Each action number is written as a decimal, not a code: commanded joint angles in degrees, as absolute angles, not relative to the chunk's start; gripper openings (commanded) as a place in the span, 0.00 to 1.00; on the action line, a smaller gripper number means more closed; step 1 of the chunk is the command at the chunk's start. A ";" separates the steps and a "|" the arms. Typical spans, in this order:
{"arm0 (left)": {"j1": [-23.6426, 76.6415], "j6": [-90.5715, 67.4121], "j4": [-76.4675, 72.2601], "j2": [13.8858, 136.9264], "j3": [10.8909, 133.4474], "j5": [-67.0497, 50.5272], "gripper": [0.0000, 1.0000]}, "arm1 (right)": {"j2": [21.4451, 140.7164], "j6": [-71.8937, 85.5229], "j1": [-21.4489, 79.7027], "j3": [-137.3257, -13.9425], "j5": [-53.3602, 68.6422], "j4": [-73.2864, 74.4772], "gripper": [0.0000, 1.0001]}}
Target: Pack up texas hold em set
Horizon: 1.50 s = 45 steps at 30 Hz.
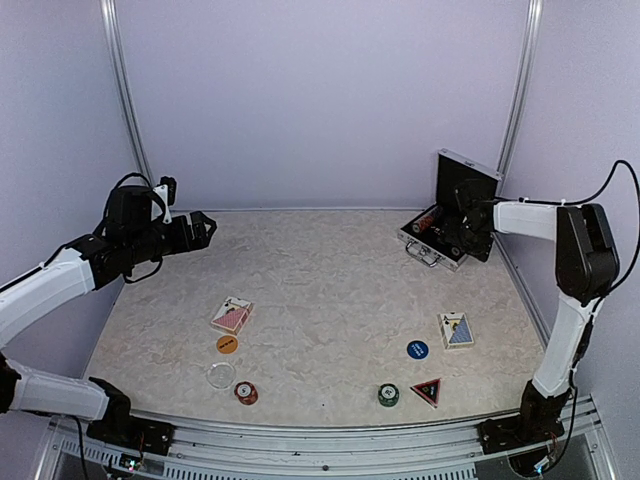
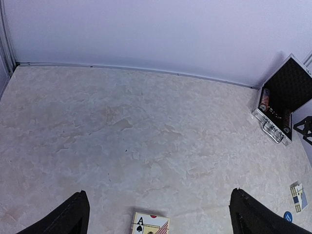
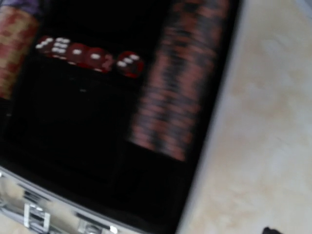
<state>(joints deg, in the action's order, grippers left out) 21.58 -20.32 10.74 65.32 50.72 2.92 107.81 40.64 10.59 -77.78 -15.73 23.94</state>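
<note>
Top view. Shows small silver case (image 1: 432, 246) at far right, lid up, black lining, handle on its near side. Puts right gripper (image 1: 462, 228) directly over the open case; cannot tell the jaw state, dark on dark. Puts left gripper (image 1: 203, 228) raised at far left, jaws wide apart, holding nothing. Loose on table (image 1: 330, 270), near left: red deck (image 1: 232, 315), orange disc (image 1: 227, 344), clear disc (image 1: 221, 375), red chip stack (image 1: 246, 393). Near right: blue deck (image 1: 456, 330), blue disc (image 1: 417, 349), green chip stack (image 1: 388, 395), red-black triangle marker (image 1: 426, 390). All well apart from case.

Handling, judged only:
- Decks: probably light, stiff, slick boxes; best pinched across the narrow sides.
- Discs and marker: thin and flat, likely hard to get under; edge pinch.
- Chip stacks: short, likely to shed chips; grip low across the width.
- Case: rigid, heaviest piece; shut by pushing the lid's top edge.

Left wrist view. Shows fingers (image 2: 68, 217) at both lower corners, far apart, nothing between. Red deck at bottom edge, ace of spades face with a readable "A". Case at far right, chips inside. Blue deck and blue disc at right edge, print too small to read.

Right wrist view. Blurred. Looks into case: row of red dice (image 3: 87, 56) with white pips, chip rows (image 3: 170, 92) in slots, metal latch (image 3: 34, 214) lower left. Only one own fingertip shown, at the bottom edge, so no jaw state here either. No brand legible.
</note>
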 commanded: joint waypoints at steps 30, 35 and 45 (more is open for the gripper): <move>21.64 -19.51 9.54 67.41 50.65 2.31 0.99 | 126.75 21.39 12.11 -96.41 -0.12 14.44 0.81; 21.67 -19.51 9.57 67.63 50.71 2.28 0.99 | 127.69 18.40 12.17 -97.04 3.67 14.85 0.81; 21.65 -19.35 9.75 67.68 50.60 2.54 0.99 | 129.60 14.33 12.21 -97.56 9.64 14.61 0.82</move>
